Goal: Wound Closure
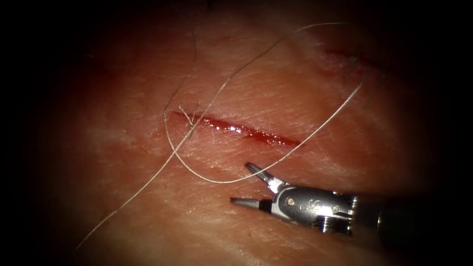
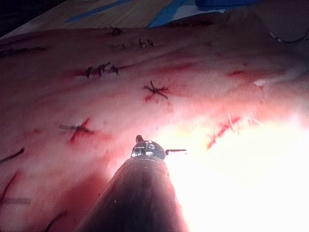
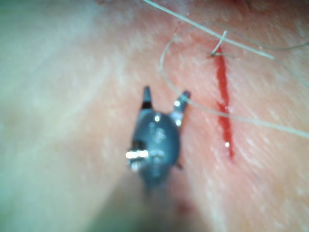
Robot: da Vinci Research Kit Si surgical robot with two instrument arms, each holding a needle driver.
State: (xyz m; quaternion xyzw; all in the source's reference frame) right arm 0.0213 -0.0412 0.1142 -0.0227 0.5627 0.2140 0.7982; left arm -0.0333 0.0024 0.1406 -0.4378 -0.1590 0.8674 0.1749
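Note:
The cut (image 1: 236, 129) runs across the tissue (image 1: 123, 148), red and wet, with a small thread stitch (image 1: 189, 118) at its left end. Pale thread (image 1: 217, 181) loops below the cut and trails off toward the upper right and lower left. My right tool (image 1: 240, 182) comes in from the right just below the cut, its jaws open and holding nothing. The thread loop passes right by its upper jaw tip. In the right wrist view the right tool (image 3: 166, 92) stands open beside the cut (image 3: 223, 101), with thread (image 3: 207, 110) at one jaw tip. My left tool (image 2: 157, 146) hovers over tissue away from the lit wound.
Several older stitched cuts with dark thread ends (image 2: 155, 90) mark the tissue in the left wrist view. Blue cloth (image 2: 169, 9) lies beyond the tissue's far edge. Another reddish mark (image 1: 345, 54) sits at the upper right of the endoscope view.

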